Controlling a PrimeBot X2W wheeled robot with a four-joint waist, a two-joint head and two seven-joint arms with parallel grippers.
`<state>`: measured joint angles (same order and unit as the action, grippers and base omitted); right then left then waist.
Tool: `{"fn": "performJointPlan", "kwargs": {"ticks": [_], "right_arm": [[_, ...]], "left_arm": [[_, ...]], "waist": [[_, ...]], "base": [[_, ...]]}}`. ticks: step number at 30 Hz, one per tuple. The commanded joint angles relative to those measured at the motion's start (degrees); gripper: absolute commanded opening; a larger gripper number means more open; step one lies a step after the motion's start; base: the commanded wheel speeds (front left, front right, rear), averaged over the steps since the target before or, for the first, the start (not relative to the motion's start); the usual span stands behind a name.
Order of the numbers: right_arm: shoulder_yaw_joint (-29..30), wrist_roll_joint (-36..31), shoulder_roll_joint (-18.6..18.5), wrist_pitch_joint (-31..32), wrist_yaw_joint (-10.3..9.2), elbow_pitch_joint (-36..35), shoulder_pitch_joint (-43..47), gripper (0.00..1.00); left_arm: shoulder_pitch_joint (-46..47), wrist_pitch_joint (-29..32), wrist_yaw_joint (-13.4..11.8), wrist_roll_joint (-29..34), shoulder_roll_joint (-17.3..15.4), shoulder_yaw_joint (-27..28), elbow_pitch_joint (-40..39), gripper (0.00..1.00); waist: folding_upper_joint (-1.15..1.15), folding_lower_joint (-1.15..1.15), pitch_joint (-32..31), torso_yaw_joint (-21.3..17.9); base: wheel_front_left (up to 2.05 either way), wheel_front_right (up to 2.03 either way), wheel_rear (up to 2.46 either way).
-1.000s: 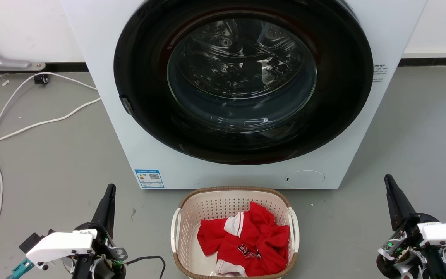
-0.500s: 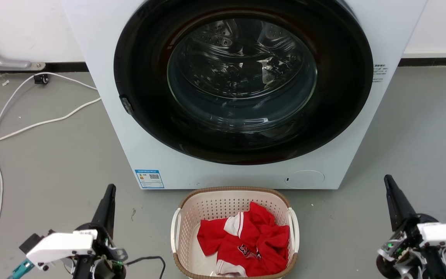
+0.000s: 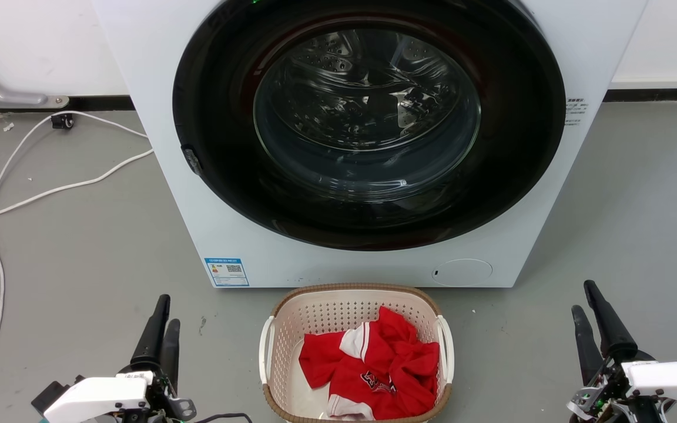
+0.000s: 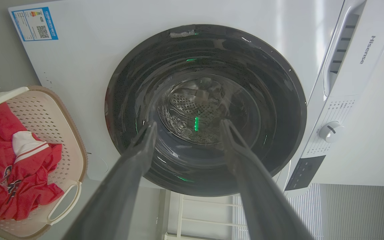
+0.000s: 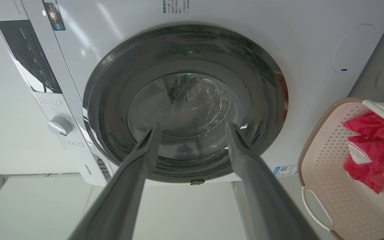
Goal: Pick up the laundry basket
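Note:
The laundry basket [image 3: 353, 288] is cream with a brown rim and white side handles. It stands on the grey floor just in front of the washing machine and holds a red and white garment [image 3: 374, 367]. My left gripper [image 3: 167, 311] is open to the basket's left, well apart from it, and grips nothing. My right gripper [image 3: 583, 296] is open to the basket's right, also apart and empty. In the left wrist view the left gripper [image 4: 188, 123] points at the machine door, with the basket [image 4: 75, 133] at the left edge. The right wrist view has the right gripper [image 5: 193, 125] aimed likewise, the basket [image 5: 312, 140] at its right.
A white front-loading washing machine [image 3: 156, 117] with a shut dark glass door [image 3: 368, 117] stands right behind the basket. A white cable [image 3: 33, 194] runs over the floor at the left. Grey floor lies on both sides of the basket.
Both grippers have dropped lower in the head view and opened, so two spread fingers now show on each instead of one. The basket has not moved.

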<state>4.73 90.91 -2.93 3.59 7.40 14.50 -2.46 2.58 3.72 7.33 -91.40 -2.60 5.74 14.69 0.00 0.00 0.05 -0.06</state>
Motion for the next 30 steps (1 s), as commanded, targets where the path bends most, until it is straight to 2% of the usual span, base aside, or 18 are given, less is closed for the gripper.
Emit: {"fn": "performJointPlan", "kwargs": {"ticks": [1,9,19,26,30], "right_arm": [[-0.22,-0.83,-0.17,-0.61,0.08,-1.51,-0.44,1.00],[-0.12,-4.81,-0.16,-2.66,0.09,-2.55,0.10,1.00],[0.30,-15.54,-0.14,-4.75,0.10,-4.26,-0.02,1.00],[-0.09,-26.60,-0.12,-6.29,0.10,-6.58,0.01,1.00],[-1.00,-34.06,-0.11,-7.07,0.10,-8.14,0.00,1.00]], "left_arm": [[0.34,-0.67,0.03,0.48,-0.17,0.06,-1.58,1.00],[-0.27,-2.73,0.04,2.12,-0.19,1.92,-2.45,1.00],[-0.38,-4.84,0.06,6.07,-0.22,4.65,-2.89,1.00],[-0.26,-6.34,0.08,13.29,-0.24,7.00,-4.92,1.00],[-0.10,-7.16,-0.35,20.28,-0.24,8.23,-7.46,1.00]], "waist": [[0.00,0.00,-0.02,-0.01],[0.00,0.00,-0.14,-0.02],[0.00,0.00,-0.21,0.04],[0.00,0.00,-0.22,0.12],[0.00,0.00,-0.16,0.15]], "base": [[0.00,0.00,0.00],[0.00,0.00,0.00],[0.00,0.00,0.00],[0.00,0.00,0.00],[0.00,0.00,0.00]]}}
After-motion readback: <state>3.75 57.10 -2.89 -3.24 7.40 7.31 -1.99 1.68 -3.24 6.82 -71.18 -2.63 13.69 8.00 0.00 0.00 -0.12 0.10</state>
